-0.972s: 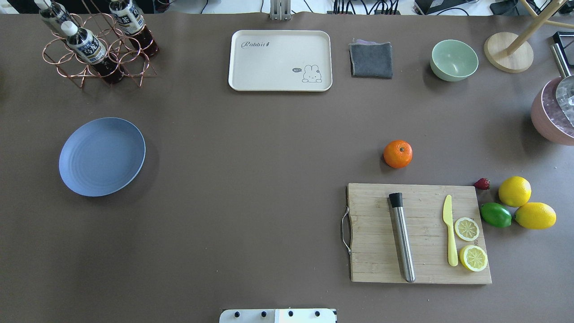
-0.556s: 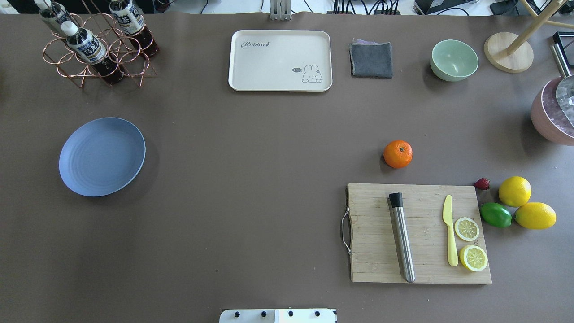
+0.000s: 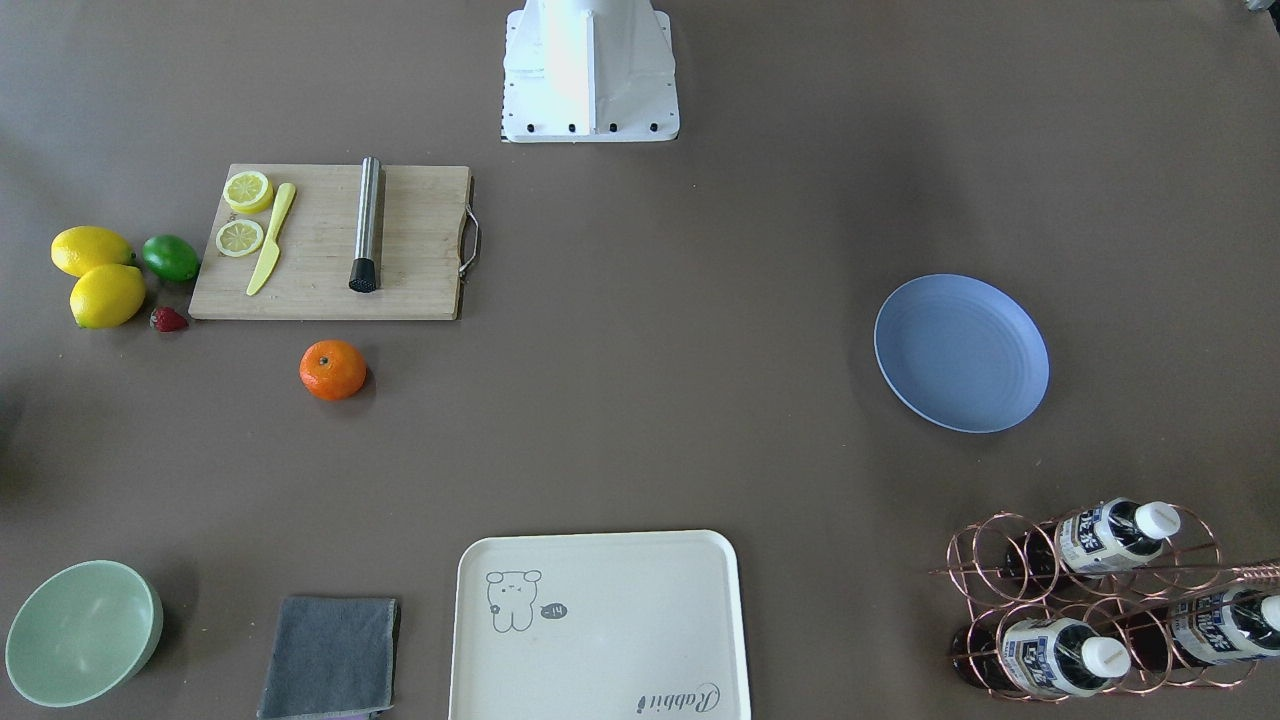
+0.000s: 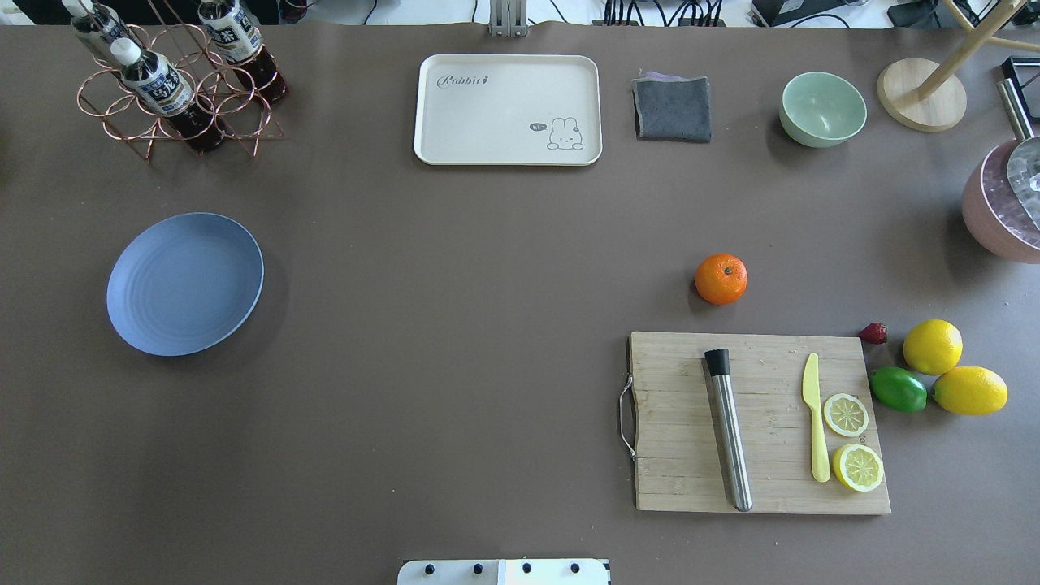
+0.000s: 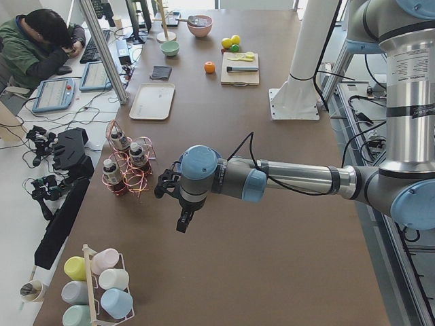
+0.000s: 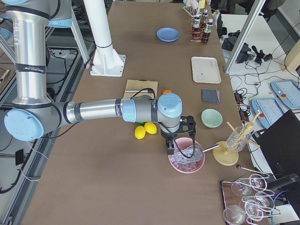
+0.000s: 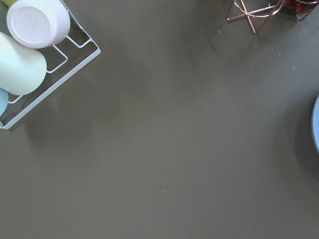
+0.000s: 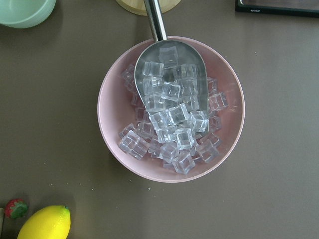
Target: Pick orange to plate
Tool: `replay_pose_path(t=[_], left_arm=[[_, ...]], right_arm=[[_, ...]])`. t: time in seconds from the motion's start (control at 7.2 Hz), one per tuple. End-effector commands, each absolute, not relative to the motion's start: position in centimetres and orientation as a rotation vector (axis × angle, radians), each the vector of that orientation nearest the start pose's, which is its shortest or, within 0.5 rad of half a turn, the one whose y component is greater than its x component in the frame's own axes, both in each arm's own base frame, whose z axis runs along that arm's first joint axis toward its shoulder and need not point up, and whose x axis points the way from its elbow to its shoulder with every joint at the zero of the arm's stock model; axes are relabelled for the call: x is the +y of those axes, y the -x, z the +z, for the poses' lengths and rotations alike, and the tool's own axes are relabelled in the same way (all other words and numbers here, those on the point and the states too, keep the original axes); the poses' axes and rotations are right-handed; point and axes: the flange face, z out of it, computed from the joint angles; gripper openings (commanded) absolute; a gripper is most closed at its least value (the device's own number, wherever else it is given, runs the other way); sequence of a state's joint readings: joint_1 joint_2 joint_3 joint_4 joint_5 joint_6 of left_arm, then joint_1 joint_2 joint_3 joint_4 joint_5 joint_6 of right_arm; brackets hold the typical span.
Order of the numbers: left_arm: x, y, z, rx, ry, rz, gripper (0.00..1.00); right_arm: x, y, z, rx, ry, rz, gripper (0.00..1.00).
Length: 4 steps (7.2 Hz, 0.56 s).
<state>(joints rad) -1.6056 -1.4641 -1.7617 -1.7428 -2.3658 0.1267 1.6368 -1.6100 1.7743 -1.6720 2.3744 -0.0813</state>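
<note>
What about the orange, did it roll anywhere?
No. The orange sits in the same spot as before, just beyond the cutting board's far edge.

In the overhead view, a wooden cutting board (image 4: 760, 422) lies at the table's four o'clock, carrying a steel rod (image 4: 729, 431), a yellow knife (image 4: 815, 418) and two lemon slices (image 4: 846, 414). A lime (image 4: 899, 389) sits at the board's three o'clock. A cream tray (image 4: 508, 110) sits at the table's twelve, and a bottle rack (image 4: 175, 97) at ten.

Long bench (image 4: 455, 268) under a matte brown cover, evenly lit. Alongside it stands a pale desk (image 5: 85, 112) carrying tablets (image 5: 54, 94), with a seated operator (image 5: 37, 41) leaning on it.
</note>
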Motion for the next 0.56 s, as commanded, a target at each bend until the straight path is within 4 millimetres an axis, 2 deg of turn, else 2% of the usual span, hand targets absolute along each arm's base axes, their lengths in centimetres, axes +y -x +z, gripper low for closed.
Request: replay_pose_path(t=[0.0,0.14,0.28,0.42], left_arm=[[-46.0,7.4,57.8,0.805,-0.367,0.216,0.98],[-45.9,7.3,58.1,0.818,-0.42,0.246,0.98],[-46.7,7.3,58.5,0.81,-0.485,0.278,0.98],[-47.6,6.1,58.4,0.808,-0.508,0.302,0.98]], right_arm=[[-47.1,-9.3,58.2,-0.8,-0.125,-0.04,1.0],[-47.1,-9.3,57.8,-0.803,-0.114,0.002,1.0],[-47.1,-9.3,57.5,-0.803,-0.118,0.007,1.0],[-47.7,-9.2,57.0,-0.803,-0.127,0.002,1.0]])
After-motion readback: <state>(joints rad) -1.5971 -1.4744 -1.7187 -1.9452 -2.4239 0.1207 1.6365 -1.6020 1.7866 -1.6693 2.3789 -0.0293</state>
